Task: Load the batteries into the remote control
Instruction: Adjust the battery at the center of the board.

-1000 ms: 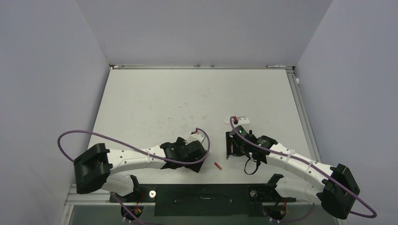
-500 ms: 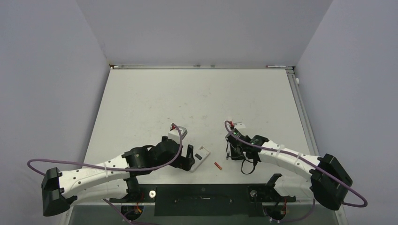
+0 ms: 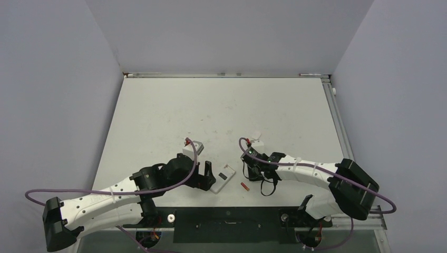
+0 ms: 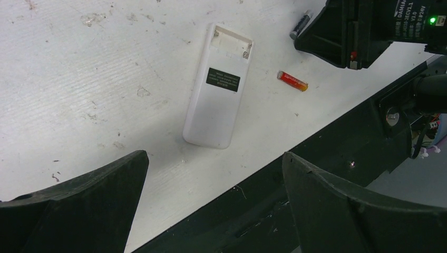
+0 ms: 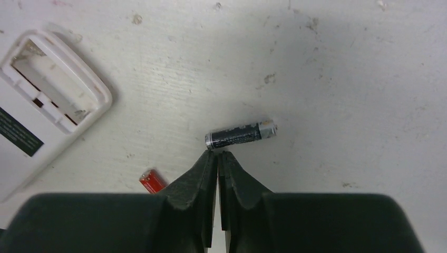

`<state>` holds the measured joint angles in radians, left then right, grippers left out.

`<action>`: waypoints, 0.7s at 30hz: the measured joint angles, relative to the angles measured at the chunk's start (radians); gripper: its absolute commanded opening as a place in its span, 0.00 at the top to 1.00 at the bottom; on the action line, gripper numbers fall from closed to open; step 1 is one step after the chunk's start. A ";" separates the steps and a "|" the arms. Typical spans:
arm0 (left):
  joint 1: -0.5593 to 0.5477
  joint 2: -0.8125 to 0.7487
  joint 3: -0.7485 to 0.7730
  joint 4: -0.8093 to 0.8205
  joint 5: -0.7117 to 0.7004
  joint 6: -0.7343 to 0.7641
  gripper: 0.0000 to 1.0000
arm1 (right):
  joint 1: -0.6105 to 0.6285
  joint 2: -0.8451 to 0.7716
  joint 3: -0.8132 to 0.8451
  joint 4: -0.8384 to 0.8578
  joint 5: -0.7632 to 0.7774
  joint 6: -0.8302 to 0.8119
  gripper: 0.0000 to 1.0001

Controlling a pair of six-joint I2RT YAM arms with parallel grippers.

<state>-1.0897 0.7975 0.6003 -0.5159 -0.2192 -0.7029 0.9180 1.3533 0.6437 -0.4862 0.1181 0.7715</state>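
The remote control [image 4: 217, 108] lies on the table with its plain white back up and its battery bay [image 4: 231, 42] uncovered and empty. One red battery [image 4: 292, 80] lies to its right near the table's front edge. A dark battery [image 5: 241, 135] lies just past the tips of my right gripper [image 5: 217, 154], which is shut with nothing between its fingers. The red battery [image 5: 152, 182] peeks out beside the right gripper's left finger. My left gripper [image 4: 215, 155] stands wide open, just short of the remote's near end, holding nothing. From above, the remote [image 3: 223, 178] sits between both grippers.
The black rail [image 3: 226, 217] runs along the table's near edge, close to the remote and the red battery [image 3: 244, 186]. The right gripper's body [image 4: 348, 31] looms over the dark battery in the left wrist view.
The left arm has swung back and left, uncovering the remote. The right gripper has closed and slid left towards the remote; the dark battery now lies at its tips.
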 measured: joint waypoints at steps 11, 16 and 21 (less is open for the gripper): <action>0.001 0.000 -0.006 -0.001 0.007 0.000 0.03 | -0.058 0.116 0.079 0.097 0.047 -0.006 0.91; 0.006 0.002 -0.006 -0.001 0.006 0.000 0.03 | -0.075 0.130 0.101 0.091 0.061 -0.034 0.84; 0.017 0.011 -0.006 0.000 0.006 0.000 0.03 | -0.075 0.087 0.126 0.074 0.060 -0.072 0.63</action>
<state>-1.0725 0.8089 0.5941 -0.5159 -0.2127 -0.7033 0.8433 1.4403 0.7692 -0.4126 0.1780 0.6991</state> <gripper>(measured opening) 0.971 0.271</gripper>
